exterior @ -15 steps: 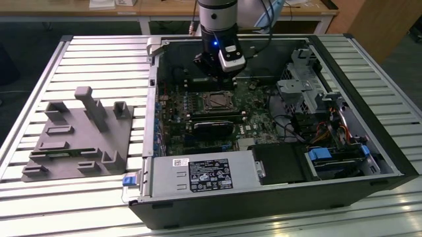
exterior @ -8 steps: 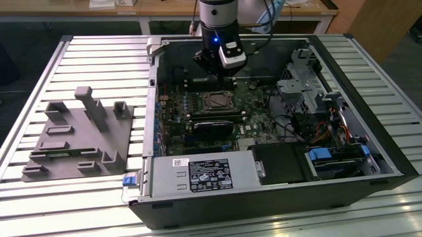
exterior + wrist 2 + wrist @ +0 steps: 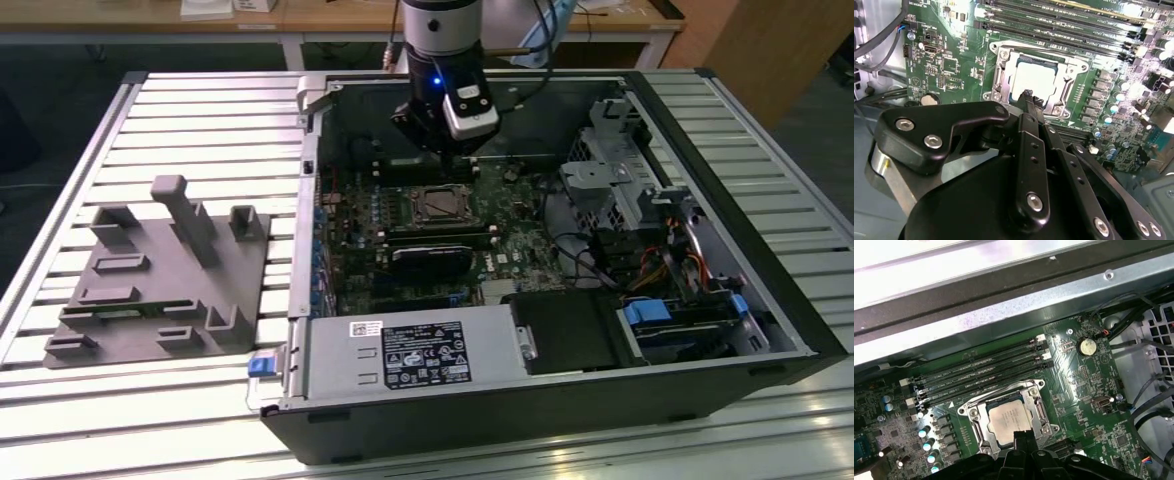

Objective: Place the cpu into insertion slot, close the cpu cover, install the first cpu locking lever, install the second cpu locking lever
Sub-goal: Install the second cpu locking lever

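The cpu (image 3: 1010,418) shows a pale silver-beige face inside the silvery metal rim of the insertion slot (image 3: 972,416), set in a green circuit board (image 3: 1079,405) with long black slots (image 3: 979,371). The claw (image 3: 1030,97) is black. The desk (image 3: 200,120) is ribbed silver-grey.

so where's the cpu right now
The cpu sits in the insertion slot on the green board, beside the long black memory slots, with the gripper just above its edge in both wrist views.

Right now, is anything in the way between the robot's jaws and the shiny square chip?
Nothing visible. The pale silver square cpu lies bare in the silvery-rimmed square insertion slot, and the black gripper hangs just above its edge.
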{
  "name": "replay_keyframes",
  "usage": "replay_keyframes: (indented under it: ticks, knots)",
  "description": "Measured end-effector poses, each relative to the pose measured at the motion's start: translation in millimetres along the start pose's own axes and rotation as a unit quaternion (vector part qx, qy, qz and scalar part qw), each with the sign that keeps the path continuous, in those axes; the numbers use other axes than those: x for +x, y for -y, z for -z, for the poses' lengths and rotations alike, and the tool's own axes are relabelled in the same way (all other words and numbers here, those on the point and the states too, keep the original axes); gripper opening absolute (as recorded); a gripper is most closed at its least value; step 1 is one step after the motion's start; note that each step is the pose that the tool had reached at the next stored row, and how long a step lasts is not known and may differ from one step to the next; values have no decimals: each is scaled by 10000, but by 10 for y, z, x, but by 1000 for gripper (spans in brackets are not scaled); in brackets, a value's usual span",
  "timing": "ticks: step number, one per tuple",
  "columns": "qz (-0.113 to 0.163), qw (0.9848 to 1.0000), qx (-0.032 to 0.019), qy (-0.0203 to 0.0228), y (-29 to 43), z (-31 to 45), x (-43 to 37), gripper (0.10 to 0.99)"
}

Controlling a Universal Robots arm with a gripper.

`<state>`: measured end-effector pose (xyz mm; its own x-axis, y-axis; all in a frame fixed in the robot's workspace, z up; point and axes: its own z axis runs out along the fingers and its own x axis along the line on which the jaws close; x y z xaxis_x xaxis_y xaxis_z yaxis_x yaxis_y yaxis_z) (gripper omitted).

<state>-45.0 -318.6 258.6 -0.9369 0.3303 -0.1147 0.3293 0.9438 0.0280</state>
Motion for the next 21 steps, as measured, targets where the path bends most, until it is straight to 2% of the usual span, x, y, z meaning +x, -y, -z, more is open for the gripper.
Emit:
replay_keyframes:
  ticks: [21]
  knots:
    - [0, 10000, 0, 0, 154, -2, -54, 106]
